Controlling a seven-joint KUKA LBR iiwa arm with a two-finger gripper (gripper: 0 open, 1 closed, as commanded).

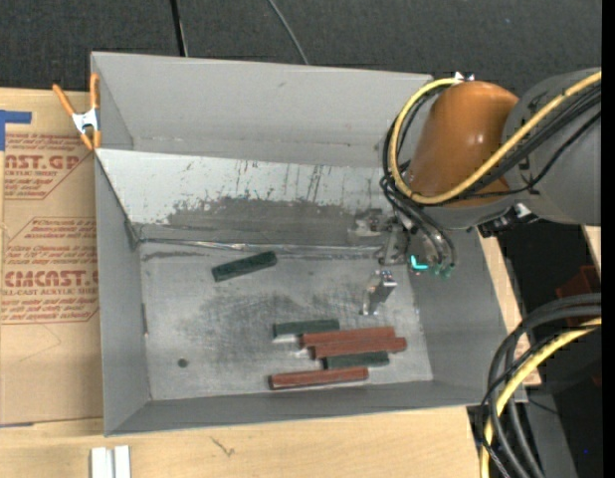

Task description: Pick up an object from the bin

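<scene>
We see the two-finger gripper just above the long red-brown flat bar, which lies low and right in the grey metal bin. Whether the gripper is open or closed, we cannot tell.

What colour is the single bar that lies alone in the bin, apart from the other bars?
The bar is dark green; the camera view shows it best.
</scene>
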